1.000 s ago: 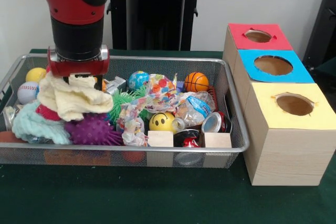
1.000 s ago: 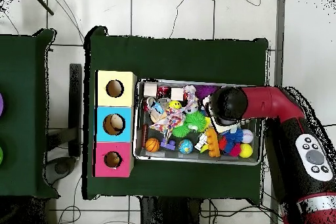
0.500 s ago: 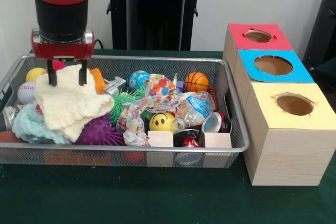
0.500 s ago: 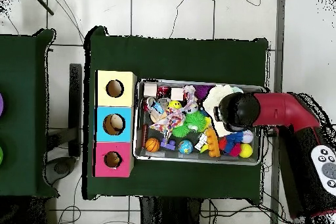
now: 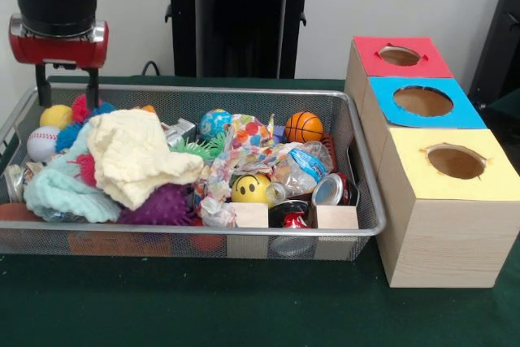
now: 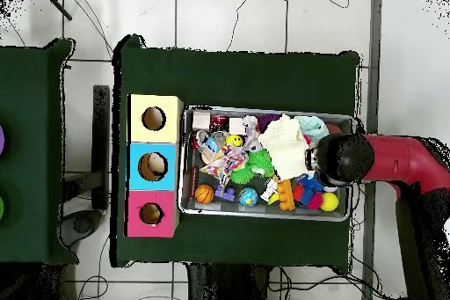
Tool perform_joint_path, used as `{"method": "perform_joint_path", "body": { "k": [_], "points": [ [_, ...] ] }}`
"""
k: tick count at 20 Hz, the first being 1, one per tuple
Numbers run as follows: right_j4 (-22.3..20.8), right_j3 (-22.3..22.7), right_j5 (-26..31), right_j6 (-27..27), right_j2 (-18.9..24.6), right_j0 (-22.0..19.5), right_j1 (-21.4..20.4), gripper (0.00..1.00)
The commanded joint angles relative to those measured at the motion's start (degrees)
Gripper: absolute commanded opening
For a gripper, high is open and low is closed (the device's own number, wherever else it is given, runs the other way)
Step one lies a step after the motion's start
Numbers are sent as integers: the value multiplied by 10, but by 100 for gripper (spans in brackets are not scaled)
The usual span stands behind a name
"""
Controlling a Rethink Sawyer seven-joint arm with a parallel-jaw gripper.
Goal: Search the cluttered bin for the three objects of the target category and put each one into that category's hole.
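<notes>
My hand [image 5: 64, 91] hangs open and empty over the bin [image 5: 357, 160] corner. Yellow cloth [image 5: 134, 156] lies on the clutter; holes [image 5: 422, 101] look empty, so I judge nothing sorted.

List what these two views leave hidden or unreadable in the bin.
- Whatever lies under the yellow cloth: covered in both views.
- Bin corner under the arm: blocked in the overhead view.
- Can label: too small to read in the front view.
- Box holes' insides: only partly in view.

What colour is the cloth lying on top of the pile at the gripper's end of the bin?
Pale yellow cloth; clearest in the front view.
</notes>
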Motion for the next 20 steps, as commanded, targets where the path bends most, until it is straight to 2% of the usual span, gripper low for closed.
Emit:
{"method": "perform_joint_path", "body": {
  "k": [1, 7, 10, 14, 20],
  "points": [
    [-24, 105, -10, -98, -1, -2, -33, 100],
    [12, 221, -56, -1, -2, 20, -110, 100],
    [34, 254, -76, 50, 5, 44, -113, 100],
    [67, 250, -83, 89, 7, 79, -65, 100],
    [91, 209, -148, 180, -37, 161, 14, 100]
  ]
}}
